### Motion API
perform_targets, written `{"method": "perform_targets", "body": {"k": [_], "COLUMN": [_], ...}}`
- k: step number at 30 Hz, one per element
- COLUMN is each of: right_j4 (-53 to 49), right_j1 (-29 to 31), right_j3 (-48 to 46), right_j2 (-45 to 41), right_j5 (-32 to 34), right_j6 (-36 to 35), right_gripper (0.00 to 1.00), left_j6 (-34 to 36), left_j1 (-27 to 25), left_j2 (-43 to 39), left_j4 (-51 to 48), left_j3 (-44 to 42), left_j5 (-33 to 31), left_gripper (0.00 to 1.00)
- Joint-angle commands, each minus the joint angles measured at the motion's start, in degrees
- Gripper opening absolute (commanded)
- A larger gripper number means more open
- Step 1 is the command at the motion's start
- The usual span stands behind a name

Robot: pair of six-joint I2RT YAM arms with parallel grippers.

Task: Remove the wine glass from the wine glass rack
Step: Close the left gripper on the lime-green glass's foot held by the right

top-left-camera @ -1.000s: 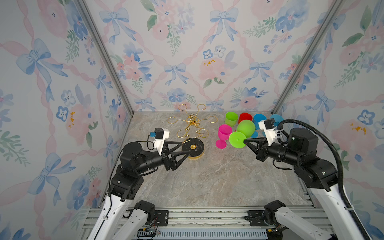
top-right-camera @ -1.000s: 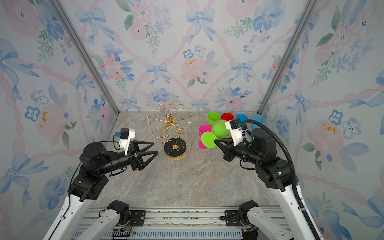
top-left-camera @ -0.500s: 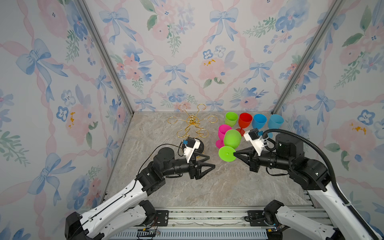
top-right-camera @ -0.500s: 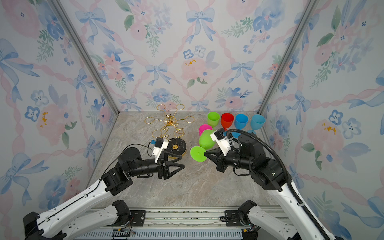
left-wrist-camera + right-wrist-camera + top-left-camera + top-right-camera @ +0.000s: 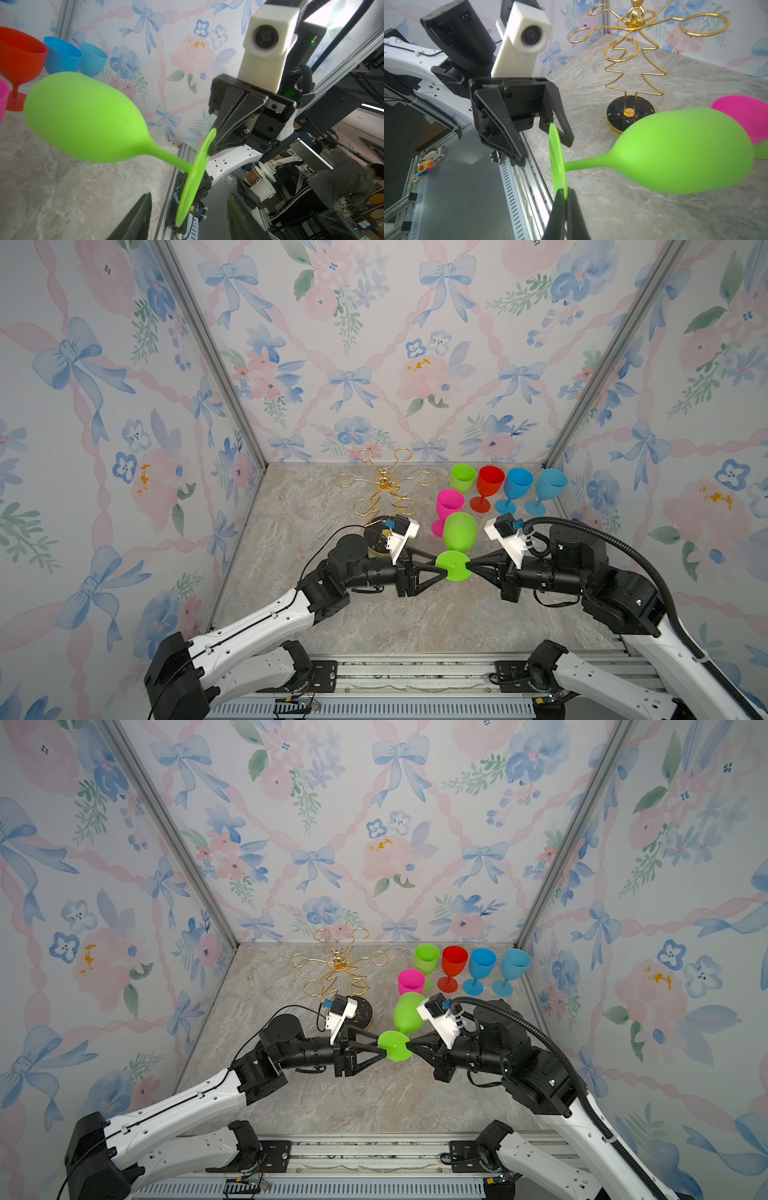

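rack (image 5: 384, 489) stands at back left on the table (image 5: 374, 626). left gripper (image 5: 441, 567) is parted, its jaws straddling one edge of the foot (image 5: 454, 566) with a gap showing. the held glass (image 5: 459, 531) lies level in the air, off the rack and to its right, bowl toward the back. right gripper (image 5: 469, 565) pinches the foot's other edge tight. pink glass (image 5: 449, 502) and a row of four glasses (image 5: 490, 483) stand behind.

The marble tabletop (image 5: 415, 614) bears the wine glass rack (image 5: 383, 482) and five goblets (image 5: 490, 481).
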Motion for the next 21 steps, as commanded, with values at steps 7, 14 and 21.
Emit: {"method": "perform_targets", "body": {"k": [7, 14, 21], "right_j4": [2.91, 4.37, 3.64], "right_j1": [0.89, 0.85, 0.85], "right_j3": [-2.23, -3.04, -3.13], "right_j2": [-0.73, -1.22, -2.05], "right_j5": [1.77, 1.86, 2.99], "right_j6": [1.16, 1.77, 2.17], "right_gripper": [0.00, 0.00, 0.00], "left_j6": [0.19, -0.27, -0.31], "left_j1": [-0.55, -0.49, -0.55], "left_j2": [-0.38, -0.13, 0.41], "left_j4": [2.31, 2.34, 2.33], "left_j3": [2.73, 2.81, 3.16], "left_j5": [0.82, 1.77, 1.99], "left_gripper": [0.37, 0.23, 0.11]}}
